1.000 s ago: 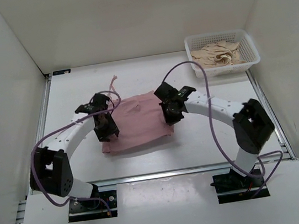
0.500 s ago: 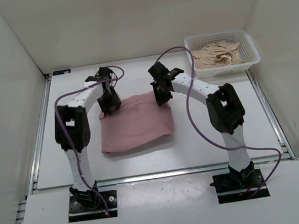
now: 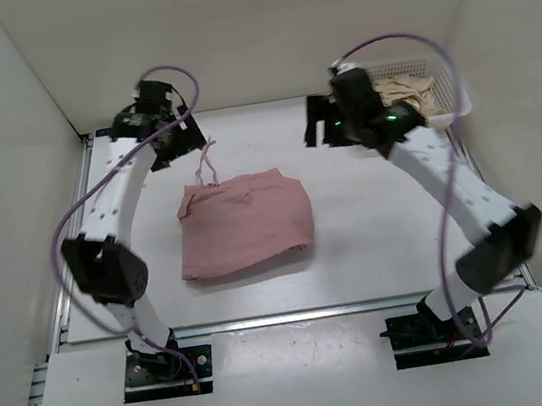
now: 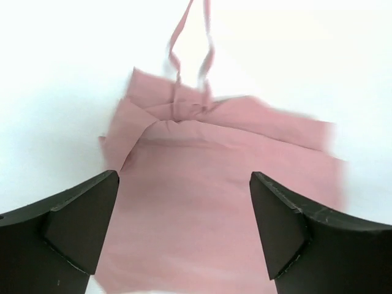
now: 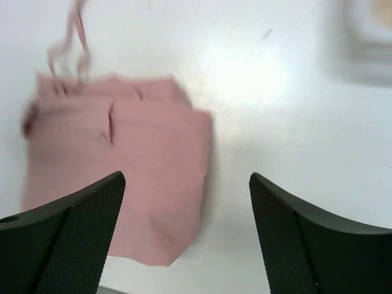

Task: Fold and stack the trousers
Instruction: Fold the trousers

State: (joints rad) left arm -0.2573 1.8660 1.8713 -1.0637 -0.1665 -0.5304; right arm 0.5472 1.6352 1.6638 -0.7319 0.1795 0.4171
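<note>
The dusty-pink trousers lie folded into a rough rectangle in the middle of the white table, their drawstring trailing out at the far-left corner. My left gripper hangs high over the table's far left, beyond the drawstring, open and holding nothing. In the left wrist view the trousers lie far below the open left gripper. My right gripper is raised at the far right, apart from the cloth, open and empty. The right wrist view shows the trousers off to the left, below the right gripper.
A white mesh basket at the far right corner holds a crumpled beige-cream garment, partly hidden behind my right arm. White walls close in the table on three sides. Metal rails run along the table's left and right edges.
Both grippers have let go of the trousers, opened, and risen away toward the far side. The folded cloth now lies free, its drawstring uncovered.
</note>
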